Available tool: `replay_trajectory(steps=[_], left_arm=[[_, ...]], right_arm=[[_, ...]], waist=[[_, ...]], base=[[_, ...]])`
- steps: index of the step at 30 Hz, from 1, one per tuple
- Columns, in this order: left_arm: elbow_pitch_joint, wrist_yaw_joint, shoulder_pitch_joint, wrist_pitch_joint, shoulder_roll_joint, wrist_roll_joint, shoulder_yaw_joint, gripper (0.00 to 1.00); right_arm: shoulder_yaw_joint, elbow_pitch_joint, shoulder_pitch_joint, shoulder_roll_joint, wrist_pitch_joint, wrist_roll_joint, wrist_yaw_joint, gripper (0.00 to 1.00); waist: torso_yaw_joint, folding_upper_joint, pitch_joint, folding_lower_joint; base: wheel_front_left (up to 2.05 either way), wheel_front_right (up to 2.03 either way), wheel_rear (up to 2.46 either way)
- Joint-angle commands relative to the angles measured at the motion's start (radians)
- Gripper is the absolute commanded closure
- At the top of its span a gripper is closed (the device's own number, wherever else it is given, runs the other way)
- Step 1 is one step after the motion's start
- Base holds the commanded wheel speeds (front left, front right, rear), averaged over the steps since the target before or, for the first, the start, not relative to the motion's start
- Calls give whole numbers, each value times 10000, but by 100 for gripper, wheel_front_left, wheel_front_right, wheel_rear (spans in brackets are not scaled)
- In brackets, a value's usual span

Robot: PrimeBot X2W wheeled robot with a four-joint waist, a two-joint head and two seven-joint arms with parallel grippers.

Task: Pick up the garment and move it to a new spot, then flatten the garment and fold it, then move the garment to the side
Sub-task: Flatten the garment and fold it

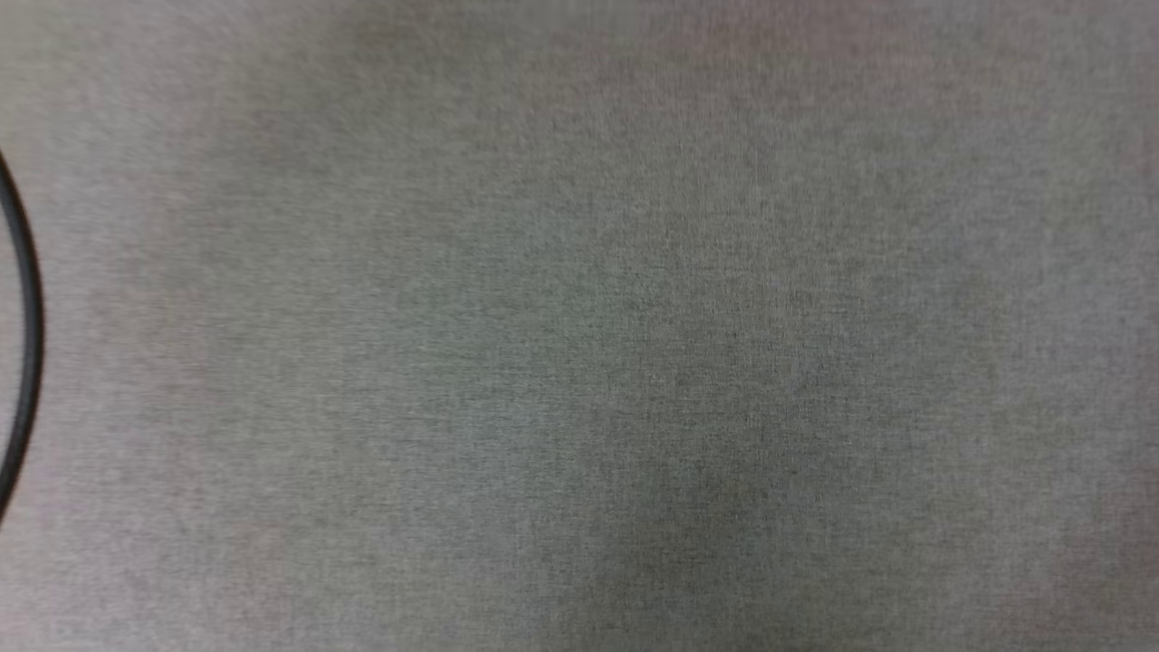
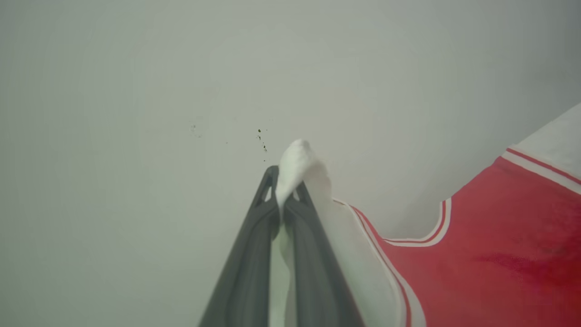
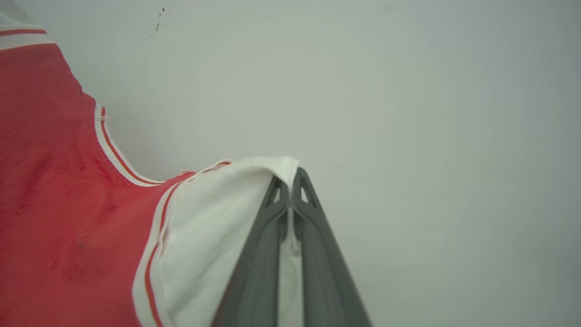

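Left wrist view: garment (image 2: 490,254), speckled surface (image 2: 136,113)

Your colour notes: garment (image 2: 490,254) has red body with darker red blotches, white sleeve panels, and trim striped white-red-white along neckline and armholes. At garment's white sleeve corner, left gripper (image 2: 285,181) dark grey. At other white sleeve, right gripper (image 3: 289,181) same dark grey. Behind garment, pale grey-green backdrop (image 2: 136,91) with few dark specks (image 2: 261,138) just beyond pinched white corner. Your head view: mottled grey woven cloth (image 1: 579,326), black curved line (image 1: 29,335).
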Motion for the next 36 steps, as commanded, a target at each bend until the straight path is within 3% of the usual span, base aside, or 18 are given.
replay_trajectory(steps=[1, 8, 16, 25, 36], left_arm=[[188, -68, -303, -156, -83, 19, 105, 100], [921, -229, -508, -521, -91, -32, 225, 100], [1352, -393, 1032, -1149, 19, -311, 185, 100], [476, -129, 4560, -1458, 379, -617, 754, 100], [-2428, 1056, 10823, -1465, 806, -429, 2384, 100]], right_arm=[[172, 425, -521, 146, -204, -65, -17, 100], [999, 1864, -1623, 584, -946, 73, -17, 100], [1941, 3021, -738, 843, -2089, 687, -18, 100], [3127, 2656, 1873, 641, -3113, 1371, -18, 100], [3189, 1091, 6591, 358, -3496, 1237, -16, 100]], waist=[[-156, 0, 463, -3], [-179, 0, 1019, -3], [-98, 0, 913, -3], [-156, 0, -122, -3], [-259, 0, -1905, -3]], base=[[0, 0, 0], [0, 0, 0], [0, 0, 0], [0, 0, 0], [0, 0, 0]])
